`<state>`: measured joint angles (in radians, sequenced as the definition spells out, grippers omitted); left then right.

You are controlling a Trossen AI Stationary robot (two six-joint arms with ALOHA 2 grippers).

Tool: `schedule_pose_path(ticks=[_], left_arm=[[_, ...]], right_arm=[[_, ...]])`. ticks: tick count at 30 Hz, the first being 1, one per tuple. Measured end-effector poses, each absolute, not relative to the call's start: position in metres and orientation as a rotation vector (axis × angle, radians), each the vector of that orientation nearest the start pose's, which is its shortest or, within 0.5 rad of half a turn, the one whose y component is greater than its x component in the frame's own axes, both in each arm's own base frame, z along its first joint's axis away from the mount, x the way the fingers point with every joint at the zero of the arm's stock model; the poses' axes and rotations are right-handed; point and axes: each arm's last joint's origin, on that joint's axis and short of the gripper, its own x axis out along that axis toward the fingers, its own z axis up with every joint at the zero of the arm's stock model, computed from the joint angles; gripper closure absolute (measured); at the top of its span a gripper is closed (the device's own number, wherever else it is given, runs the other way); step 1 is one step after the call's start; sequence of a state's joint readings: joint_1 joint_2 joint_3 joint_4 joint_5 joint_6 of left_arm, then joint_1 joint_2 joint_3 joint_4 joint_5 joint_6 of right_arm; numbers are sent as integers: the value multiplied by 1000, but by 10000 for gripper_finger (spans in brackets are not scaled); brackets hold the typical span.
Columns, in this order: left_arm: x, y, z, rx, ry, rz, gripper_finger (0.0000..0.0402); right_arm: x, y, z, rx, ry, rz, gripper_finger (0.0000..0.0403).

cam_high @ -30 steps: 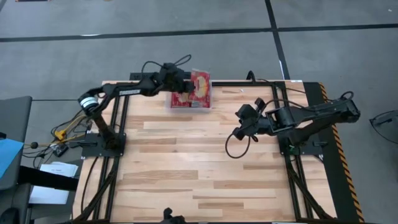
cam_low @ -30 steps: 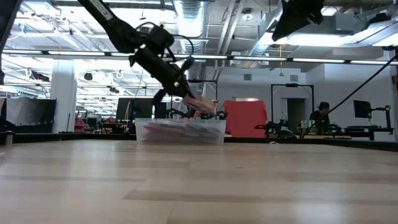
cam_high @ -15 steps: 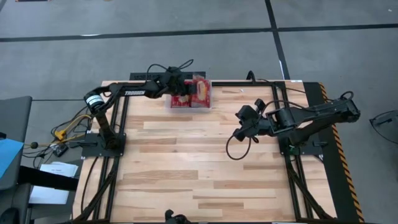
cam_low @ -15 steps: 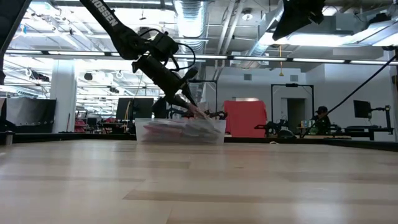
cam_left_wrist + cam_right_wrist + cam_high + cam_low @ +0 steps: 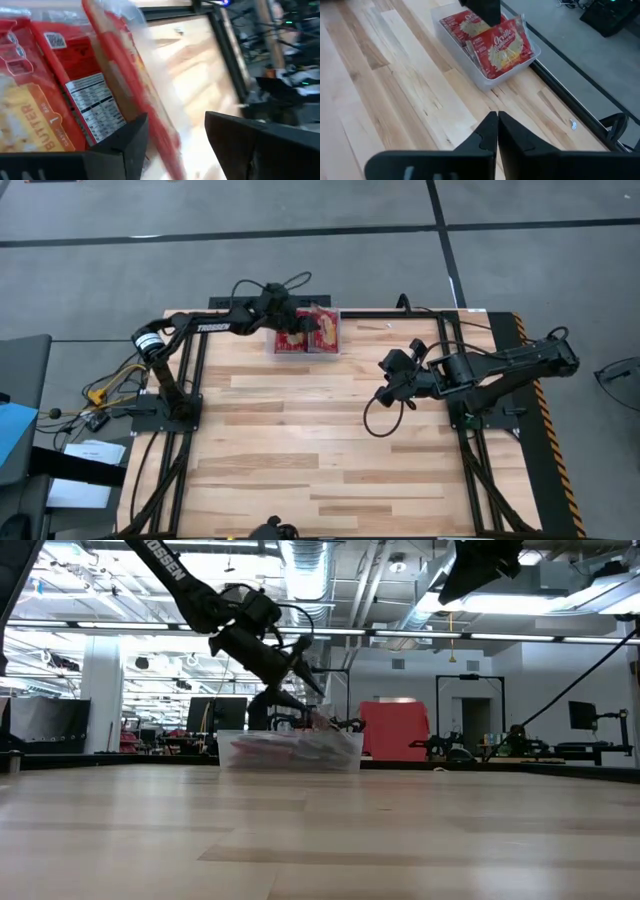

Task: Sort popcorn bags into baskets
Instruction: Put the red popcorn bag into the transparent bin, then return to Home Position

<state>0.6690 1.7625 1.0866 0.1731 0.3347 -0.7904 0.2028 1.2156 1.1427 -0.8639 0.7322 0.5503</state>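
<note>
Now left end effector (image 5: 172, 145) open above basket (image 5: 335, 330).

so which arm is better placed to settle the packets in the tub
Left. The left gripper hangs open right above the clear tub of popcorn bags. The right gripper waits shut over bare table, farther off.

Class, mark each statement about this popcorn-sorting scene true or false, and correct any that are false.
1. The clear tub sits at the table's far edge. True.
2. The left claw is over the tub. True.
3. The right claw is open wide. False: its fingers are shut together.
4. Popcorn bags lie scattered across the table. False: every bag in view is in the tub.
5. The right claw is holding a bag. False: it holds nothing, above bare wood.
</note>
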Motion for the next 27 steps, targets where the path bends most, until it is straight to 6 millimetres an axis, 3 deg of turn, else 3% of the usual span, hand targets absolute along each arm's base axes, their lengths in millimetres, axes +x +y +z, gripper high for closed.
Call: schedule_pose_path(ticks=[9, 13, 17, 21, 25, 27], left_arm=[[287, 237, 236, -1130, 258, 311, 217], [278, 229, 272, -1078, 195, 46, 217], [258, 202, 333, -869, 105, -288, 216], [220, 165, 393, -645, -12, -409, 216], [179, 130, 428, -478, -82, -436, 216], [158, 112, 440, -413, -97, -460, 216]], right_arm=[[230, 27, 322, 83, 666, -694, 379], [231, 30, 323, 60, 659, -668, 372], [229, 30, 322, -39, 708, -637, 366], [228, 28, 320, 13, 735, -622, 366], [230, 30, 321, 50, 723, -594, 370], [234, 34, 323, 76, 718, -500, 372]])
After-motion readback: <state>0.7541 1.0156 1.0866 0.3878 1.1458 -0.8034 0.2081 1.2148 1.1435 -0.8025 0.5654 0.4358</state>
